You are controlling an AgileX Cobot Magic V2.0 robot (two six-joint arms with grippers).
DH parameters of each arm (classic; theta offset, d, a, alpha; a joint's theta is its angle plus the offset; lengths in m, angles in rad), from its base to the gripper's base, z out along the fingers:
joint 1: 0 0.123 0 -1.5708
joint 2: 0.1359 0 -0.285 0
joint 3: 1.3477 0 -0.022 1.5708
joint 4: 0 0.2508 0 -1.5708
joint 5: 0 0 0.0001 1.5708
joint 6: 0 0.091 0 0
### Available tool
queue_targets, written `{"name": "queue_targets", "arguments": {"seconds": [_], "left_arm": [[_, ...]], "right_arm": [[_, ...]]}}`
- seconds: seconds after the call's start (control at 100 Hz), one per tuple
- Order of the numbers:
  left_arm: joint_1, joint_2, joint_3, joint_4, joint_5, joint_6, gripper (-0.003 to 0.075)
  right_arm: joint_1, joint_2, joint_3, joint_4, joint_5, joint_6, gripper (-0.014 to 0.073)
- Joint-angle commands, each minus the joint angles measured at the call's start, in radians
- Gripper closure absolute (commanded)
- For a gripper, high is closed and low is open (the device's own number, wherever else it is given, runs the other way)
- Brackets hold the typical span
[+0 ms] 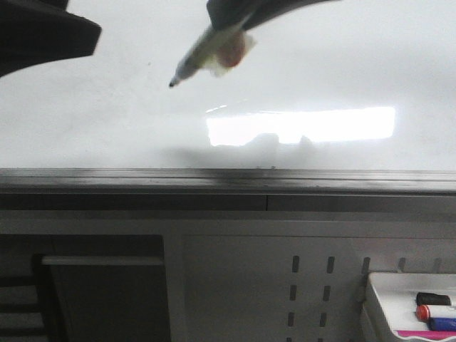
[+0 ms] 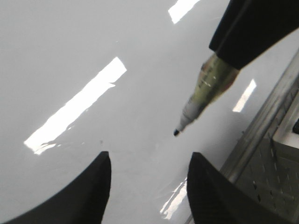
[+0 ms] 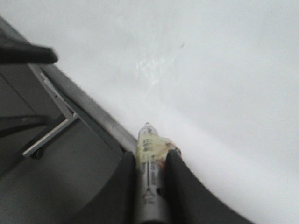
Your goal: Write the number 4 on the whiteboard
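- Front view shows the whiteboard (image 1: 107,128) filling the upper half of the scene, glossy, with a bright rectangular reflection and a grey rail along its near edge; no stroke of the number 4 can be seen on it in any view, so the writing looks not yet begun.
- Left gripper (image 2: 149,186) hangs over bare board, its two dark fingers set wide apart with nothing between them; it seems to have no part in the writing at this point.
- Right gripper (image 3: 152,161) is clamped on a marker (image 1: 203,53), uncapped, its barrel gripped between the two fingers.
- Marker tip (image 1: 172,85) points down and to the left, close above the board; whether it touches cannot be told.
- White tray (image 1: 377,299) at lower right holds spare markers.
- Left to do, by my reading: all three strokes.
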Motion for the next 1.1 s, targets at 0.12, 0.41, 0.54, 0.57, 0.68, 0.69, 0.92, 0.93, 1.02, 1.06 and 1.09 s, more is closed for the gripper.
{"name": "queue_targets", "arguments": {"seconds": [0.12,0.41,0.54,0.57,0.68,0.69,0.92,0.93,1.02,1.06,1.09], "left_arm": [[0.0,-0.081,-0.017,-0.118,0.016,-0.011,0.0374],[0.0,-0.079,-0.017,-0.118,0.021,-0.011,0.0374],[0.0,-0.079,-0.017,-0.118,0.021,-0.011,0.0374],[0.0,-0.079,-0.017,-0.118,0.021,-0.011,0.0374],[0.0,-0.079,-0.017,-0.118,0.021,-0.011,0.0374],[0.0,-0.079,-0.017,-0.118,0.021,-0.011,0.0374],[0.0,-0.079,-0.017,-0.118,0.021,-0.011,0.0374],[0.0,-0.079,-0.017,-0.118,0.021,-0.011,0.0374],[0.0,-0.079,-0.017,-0.118,0.021,-0.011,0.0374],[0.0,-0.079,-0.017,-0.118,0.021,-0.011,0.0374],[0.0,-0.079,-0.017,-0.118,0.021,-0.011,0.0374]], "right_arm": [[-0.074,0.095,-0.204,-0.038,-0.03,0.0,0.0659],[-0.084,0.207,-0.259,-0.063,0.036,0.0,0.0659],[-0.052,0.208,-0.199,-0.058,0.025,0.0,0.0659],[-0.038,0.208,-0.187,-0.058,0.025,0.0,0.0659],[-0.021,0.203,-0.173,-0.058,-0.003,0.0,0.0658],[-0.021,0.2,-0.173,-0.058,-0.003,0.0,0.0657],[-0.108,0.114,-0.158,-0.067,0.138,0.0,0.0658],[-0.111,0.107,-0.155,-0.07,0.144,0.0,0.0658],[-0.128,0.08,-0.153,-0.074,0.159,0.0,0.0658],[-0.127,0.073,-0.162,-0.074,0.159,0.0,0.0658],[-0.116,0.068,-0.173,-0.074,0.154,0.0,0.0658]]}}
